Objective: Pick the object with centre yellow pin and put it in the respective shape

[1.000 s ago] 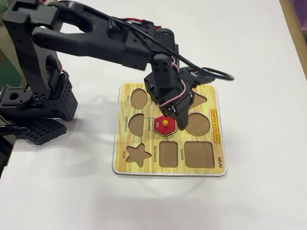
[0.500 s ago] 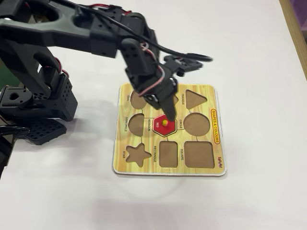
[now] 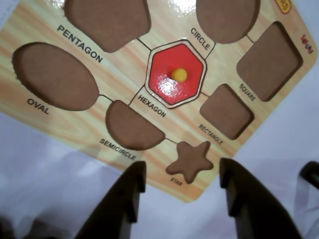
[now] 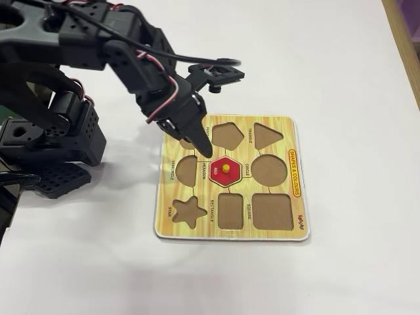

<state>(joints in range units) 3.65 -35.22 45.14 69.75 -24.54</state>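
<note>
The object with the centre yellow pin (image 3: 169, 88) is a flat red hexagon; it lies flush in the recess labelled HEXAGON (image 3: 147, 79) at the middle of the yellow wood-grain board (image 3: 42, 25). In the fixed view the same red piece (image 4: 218, 172) sits at the centre of the board (image 4: 197, 230). My gripper (image 4: 197, 146) hangs open above the board's upper left part, apart from the piece. In the wrist view the gripper (image 3: 180, 167) shows two black fingers spread wide over the board's star corner, with nothing between them.
Around the piece are brown recesses with nothing in them: pentagon (image 3: 109, 22), circle (image 3: 227, 17), oval (image 3: 55, 74), semicircle (image 3: 132, 127), star (image 3: 189, 159), rectangle (image 3: 227, 110) and square (image 3: 269, 59). The arm's black base (image 4: 59, 144) stands left of the board. A wooden edge (image 4: 403, 39) runs at the right.
The gripper has lifted off the red hexagon and swung up and left across the board. The piece stays in the hexagon recess.
</note>
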